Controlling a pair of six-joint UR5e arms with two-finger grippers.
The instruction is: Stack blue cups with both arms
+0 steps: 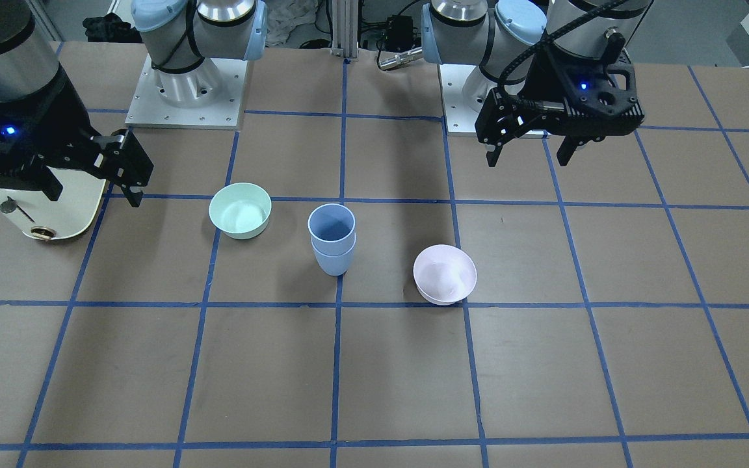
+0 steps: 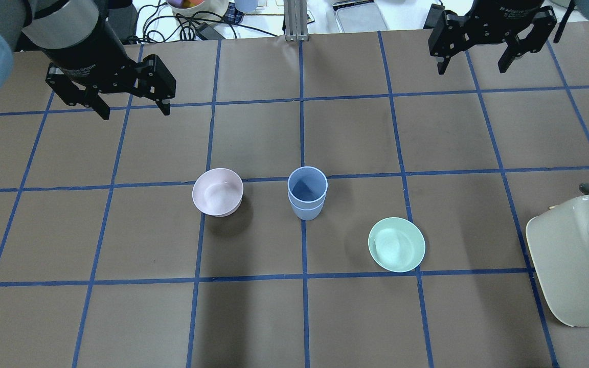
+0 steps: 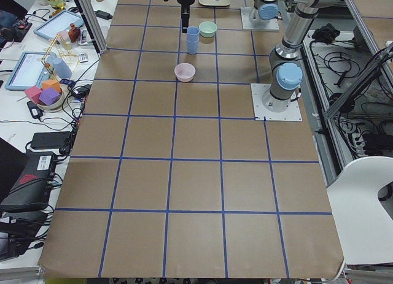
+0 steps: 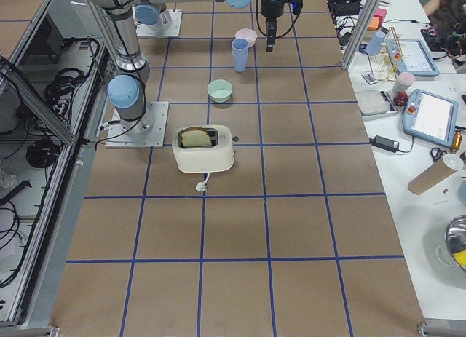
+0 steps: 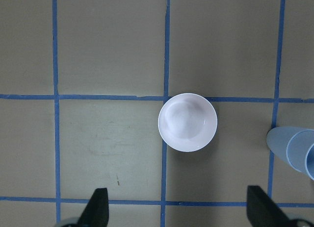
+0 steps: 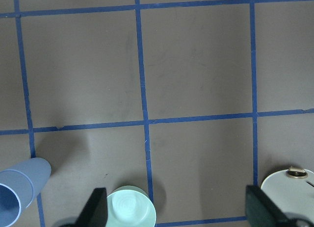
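Note:
The two blue cups [image 1: 332, 240] stand nested, one inside the other, upright at the middle of the table; they also show in the overhead view [image 2: 307, 193]. My left gripper [image 2: 133, 110] hangs open and empty above the table, well back from the cups; it is on the right of the front-facing view [image 1: 529, 159]. My right gripper [image 2: 472, 68] is open and empty, high at the far side, apart from the cups. The left wrist view shows the cups [image 5: 294, 148] at its right edge. The right wrist view shows them [image 6: 19, 188] at its lower left.
A pale pink bowl [image 2: 218, 191] sits to the left of the cups and a mint-green bowl [image 2: 397, 244] to their right. A cream toaster [image 2: 570, 260] stands at the table's right edge. Blue tape lines grid the brown tabletop.

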